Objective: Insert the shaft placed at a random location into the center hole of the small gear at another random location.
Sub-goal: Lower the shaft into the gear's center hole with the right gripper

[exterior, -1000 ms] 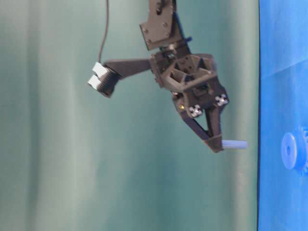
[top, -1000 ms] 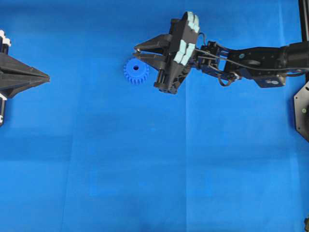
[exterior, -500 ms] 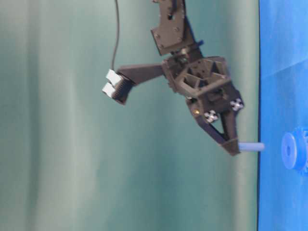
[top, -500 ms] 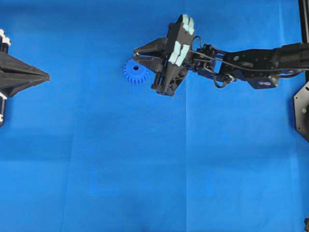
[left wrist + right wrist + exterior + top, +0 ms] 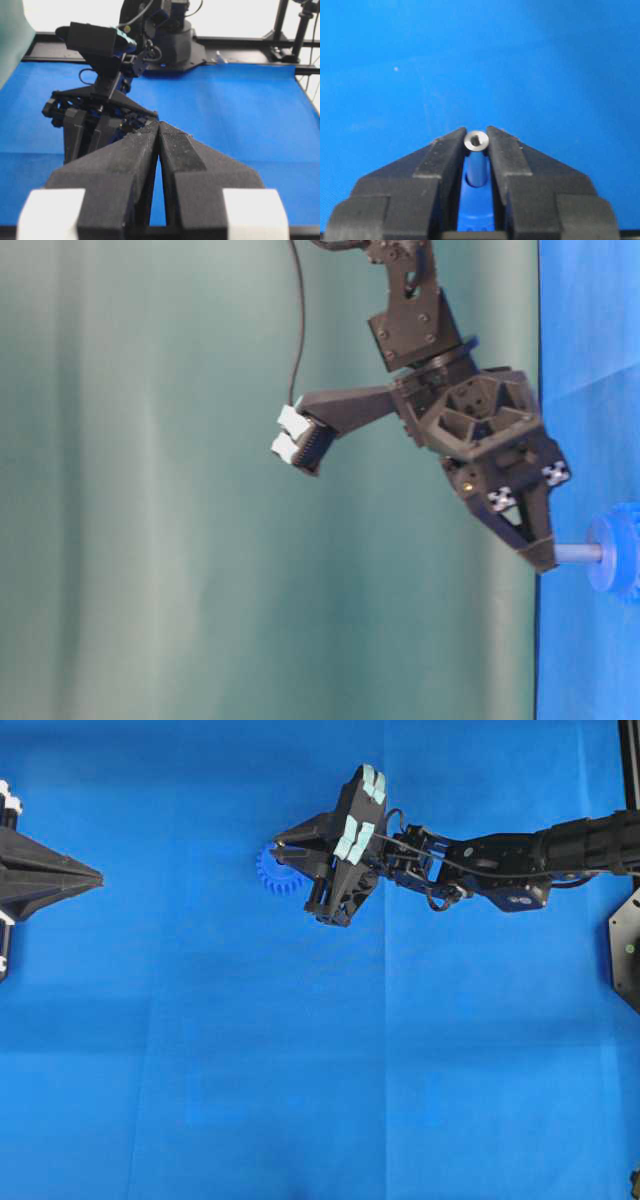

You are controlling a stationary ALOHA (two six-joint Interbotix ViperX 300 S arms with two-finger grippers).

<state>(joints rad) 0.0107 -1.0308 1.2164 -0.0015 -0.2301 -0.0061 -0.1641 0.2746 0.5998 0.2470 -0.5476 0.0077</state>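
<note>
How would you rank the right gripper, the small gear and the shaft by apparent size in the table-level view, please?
1. Right gripper, clearly largest.
2. Small gear, partly cut off by the frame edge.
3. Shaft, smallest, a thin pin.

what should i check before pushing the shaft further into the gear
1. Grip on the shaft: ok. The right gripper is shut on it, pin upright between the fingertips.
2. Shaft tip at the small gear: ok. In the table-level view the tip meets the hub face.
3. Tip seated in the center hole: cannot tell. The hole is hidden by the shaft and gripper in every view.
4. Shaft square to the gear: ok, roughly. It looks perpendicular to the mat from the side.
5. Gear flat on the mat: cannot tell for sure. It is mostly covered from overhead.
6. Left gripper out of the way: ok. Shut, parked at the far left edge.
</note>
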